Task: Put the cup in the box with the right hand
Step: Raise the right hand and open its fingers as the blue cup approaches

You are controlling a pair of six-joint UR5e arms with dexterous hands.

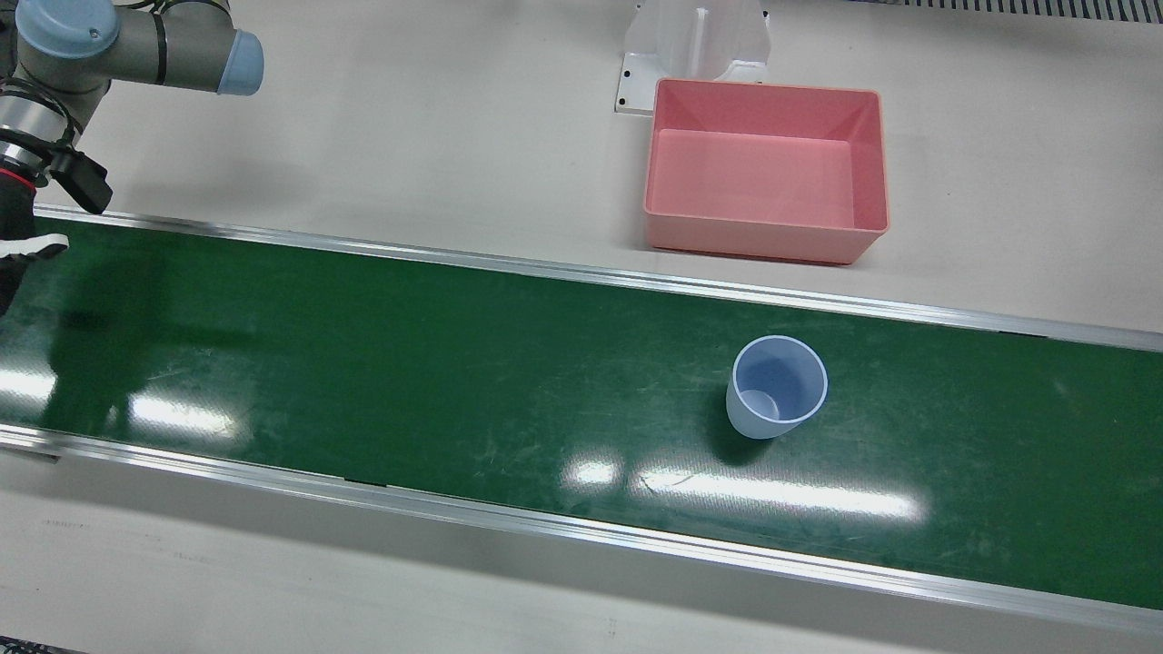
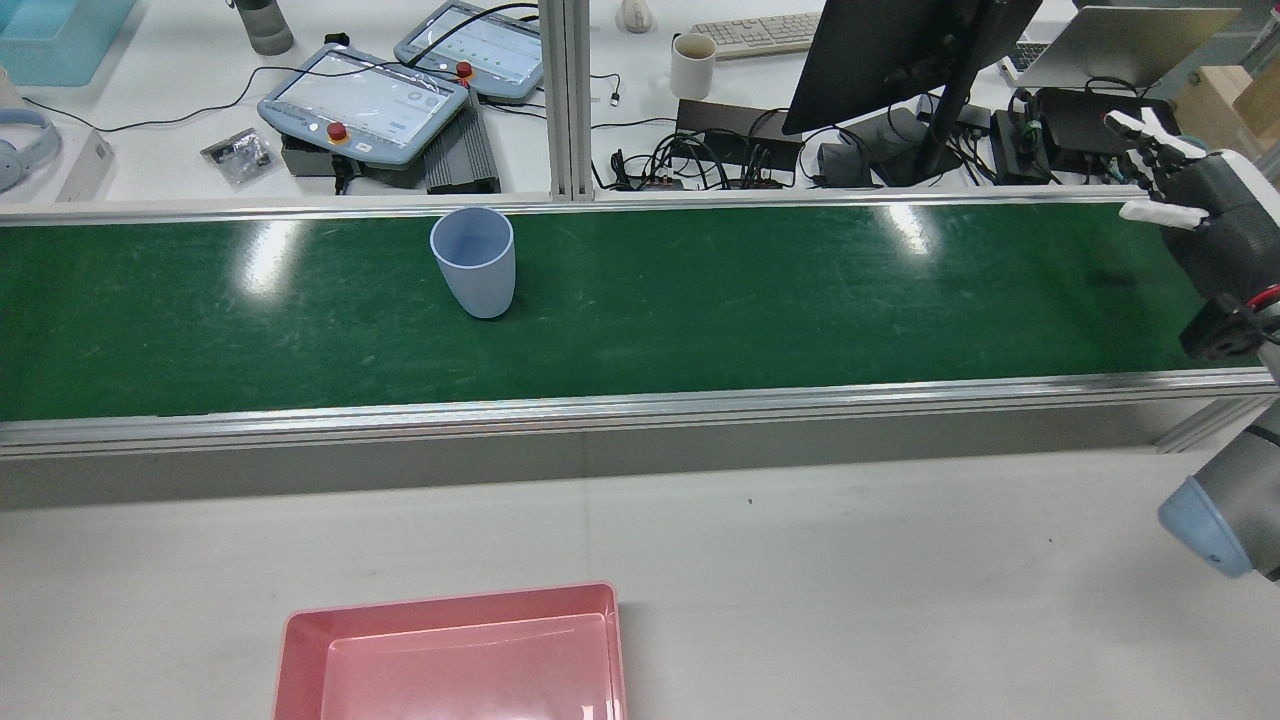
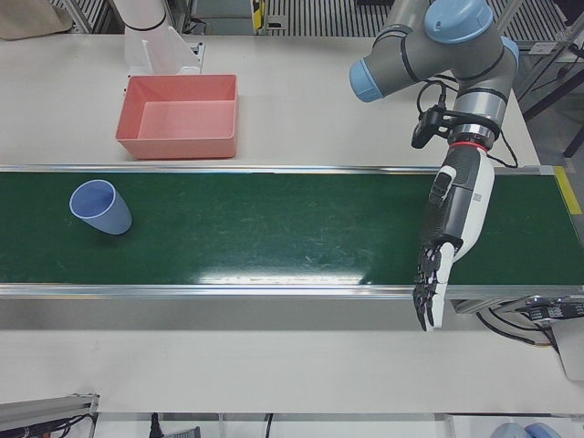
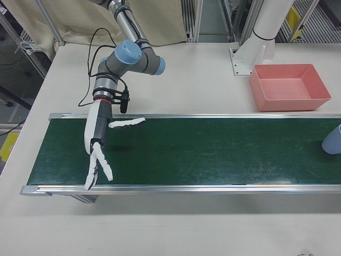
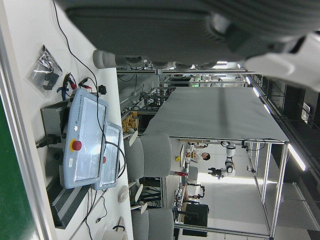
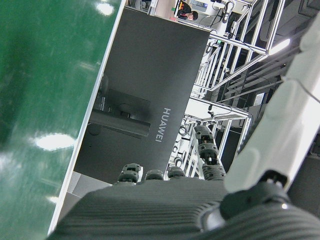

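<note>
Green belt [image 1: 363, 363], upright cup [image 1: 777, 386], pink box [image 1: 763, 173] beyond rail, right hand [image 4: 98, 146] spread empty

A green conveyor belt [image 2: 700, 300] crosses the middle of the rear view. Above it, two teach pendants [image 2: 365, 100] lie upper left, a white mug [image 2: 692, 65] top centre, and a dark monitor [image 2: 880, 60] upper right.

A blue cup [image 3: 99, 206] stands upright on the green belt [image 3: 274, 228] at nine o'clock. The pink box [image 3: 180, 116] sits at eleven. The left hand [image 3: 444, 246] hangs open at four o'clock.
</note>
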